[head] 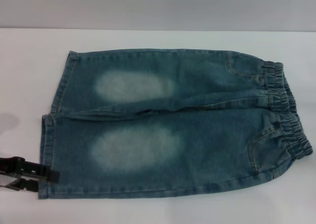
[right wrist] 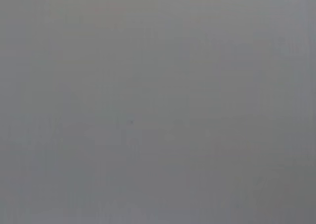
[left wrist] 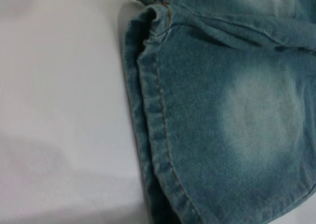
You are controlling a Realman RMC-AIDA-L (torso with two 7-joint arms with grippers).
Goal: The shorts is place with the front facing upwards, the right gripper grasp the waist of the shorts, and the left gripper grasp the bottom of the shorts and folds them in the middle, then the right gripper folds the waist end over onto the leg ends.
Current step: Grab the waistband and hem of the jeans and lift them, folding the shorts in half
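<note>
1. The shorts (head: pixel 168 123) lay flat on the white bench (head: pixel 24 76), front up, with the waist of the shorts (head: pixel 286 115) toward the robot's right and the bottom of the shorts (head: pixel 49 135) toward its left.
2. The left hand (head: pixel 52 177) sat low at the near-left corner, its two fingers parted, right at the near leg's hem, with its cloth between them but not yet pinched.
3. The right hand was not in view in any picture; its wrist camera showed only a blank grey field, so its state could not be judged.
4. The step in hand looked like the first grasp at the hem. To do it well, the left hand needed to have one finger under both layers of the stitched hem (left wrist: pixel 158 135) and pinch it squarely, not just the top layer.
5. The hem stood slightly open and raised off the bench in the left wrist view, which should help a finger sit under it.
6. Nothing else lay on the bench, and nothing stood in the way of the fold. The main risks were catching a single layer or dragging the leg askew.
</note>
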